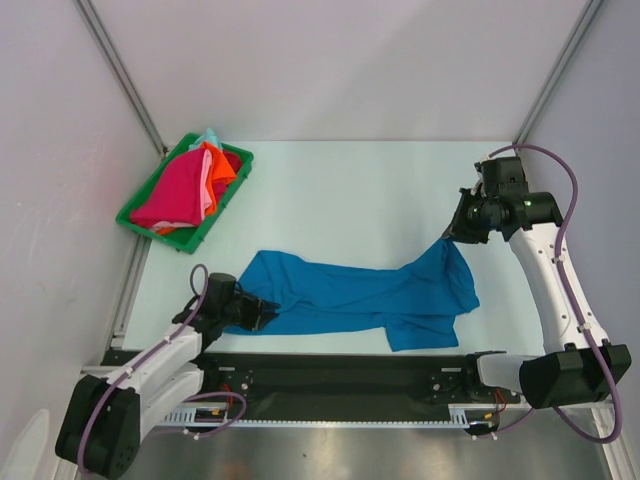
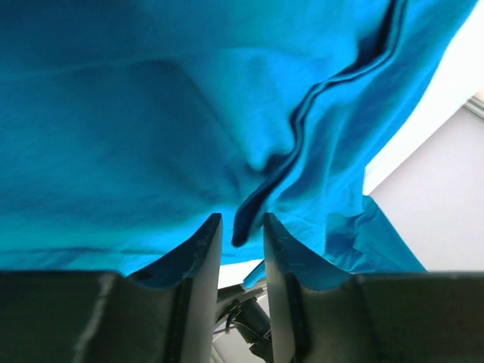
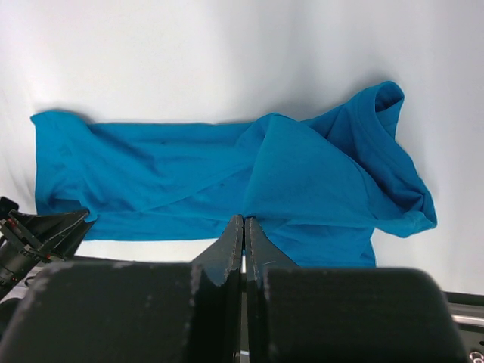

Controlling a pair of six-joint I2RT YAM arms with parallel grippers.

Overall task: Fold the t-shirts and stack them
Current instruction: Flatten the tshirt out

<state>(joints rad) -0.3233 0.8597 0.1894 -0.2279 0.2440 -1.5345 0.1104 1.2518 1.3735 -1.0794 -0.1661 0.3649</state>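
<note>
The bright blue t-shirt point(image 1: 370, 295) lies stretched across the near part of the table, bunched at its right end. My right gripper point(image 1: 450, 235) is shut on its upper right corner and holds that corner raised; the right wrist view shows the cloth point(image 3: 227, 166) pinched at the tips of the right gripper point(image 3: 244, 219). My left gripper point(image 1: 262, 312) is at the shirt's left end. In the left wrist view the blue cloth point(image 2: 151, 113) fills much of the frame, and a folded hem hangs between the tips of the left gripper point(image 2: 242, 227), which stand apart. Magenta point(image 1: 175, 190) and orange point(image 1: 218, 165) t-shirts lie heaped at the back left.
The heaped shirts sit in a green plastic tray point(image 1: 135, 215) at the back left corner, with a bit of mint cloth point(image 1: 208, 135) at its far end. White walls with metal posts close in the table on three sides. A black rail runs along the near edge.
</note>
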